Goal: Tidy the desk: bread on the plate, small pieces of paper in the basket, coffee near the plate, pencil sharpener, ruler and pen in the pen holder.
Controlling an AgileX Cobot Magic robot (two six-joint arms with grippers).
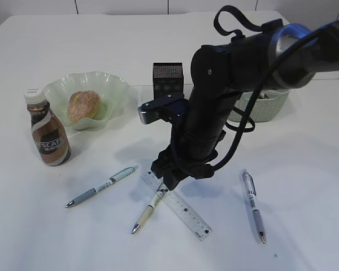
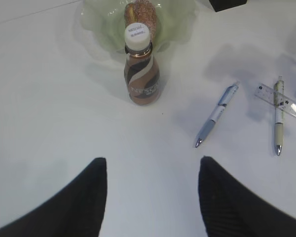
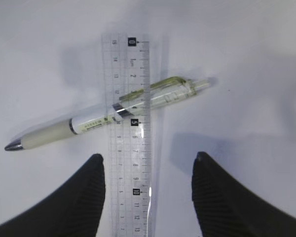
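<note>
Right gripper [image 3: 147,190] hangs open directly over the clear ruler [image 3: 130,133] with the green pen [image 3: 108,116] lying crossed under it, so you risk pinching both or skidding the flat ruler away.

White table [image 1: 305,226] under everything; pale wall [image 1: 118,5] behind far edge.
</note>
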